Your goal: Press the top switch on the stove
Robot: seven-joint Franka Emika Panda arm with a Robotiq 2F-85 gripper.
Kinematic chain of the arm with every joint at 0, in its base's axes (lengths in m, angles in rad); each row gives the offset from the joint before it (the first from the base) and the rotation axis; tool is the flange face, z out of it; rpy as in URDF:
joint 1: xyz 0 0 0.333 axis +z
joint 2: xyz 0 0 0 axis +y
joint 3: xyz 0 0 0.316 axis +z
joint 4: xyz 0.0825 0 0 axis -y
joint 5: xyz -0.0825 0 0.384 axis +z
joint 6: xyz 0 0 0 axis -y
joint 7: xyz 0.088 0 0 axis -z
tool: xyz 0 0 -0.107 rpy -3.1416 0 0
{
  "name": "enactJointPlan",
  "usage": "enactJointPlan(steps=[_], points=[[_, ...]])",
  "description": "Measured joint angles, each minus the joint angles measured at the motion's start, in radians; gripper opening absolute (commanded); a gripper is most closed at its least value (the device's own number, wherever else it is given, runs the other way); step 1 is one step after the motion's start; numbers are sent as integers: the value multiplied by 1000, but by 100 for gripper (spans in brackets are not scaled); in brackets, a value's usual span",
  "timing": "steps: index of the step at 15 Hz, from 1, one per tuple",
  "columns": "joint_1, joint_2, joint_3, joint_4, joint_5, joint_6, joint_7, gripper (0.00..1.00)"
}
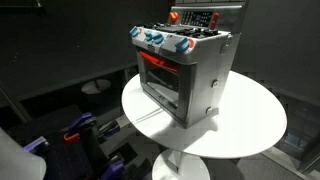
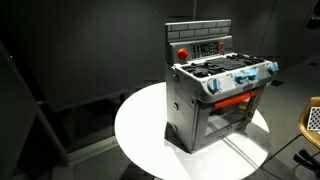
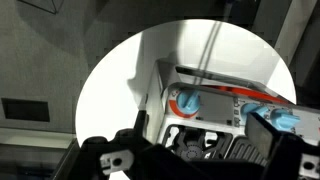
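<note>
The small silver-grey toy stove [image 1: 185, 75] stands on a round white table [image 1: 250, 125] in both exterior views [image 2: 215, 100]. It has an oven window under a red handle and a row of blue knobs along the front. Its grey raised rear panel [image 2: 200, 45] carries a red round button [image 2: 183, 52] at one end. In the wrist view I look down on the stove top [image 3: 220, 105] with a blue knob in a red ring [image 3: 188, 101]. My gripper [image 3: 195, 150] hovers above the stove with dark fingers spread apart, holding nothing. The gripper is outside both exterior views.
The table's rim [image 3: 110, 80] lies close around the stove. Blue and purple objects [image 1: 85, 130] sit low beside the table. A yellowish object [image 2: 312, 118] is at the frame's edge. Dark curtains surround the scene.
</note>
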Motion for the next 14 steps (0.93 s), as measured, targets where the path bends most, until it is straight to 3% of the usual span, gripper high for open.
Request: enactJointPlan(steps=[8,14], points=[[-1,5,4,1,0,4,9,100],[-1,42,37,28,1,80,69,100]])
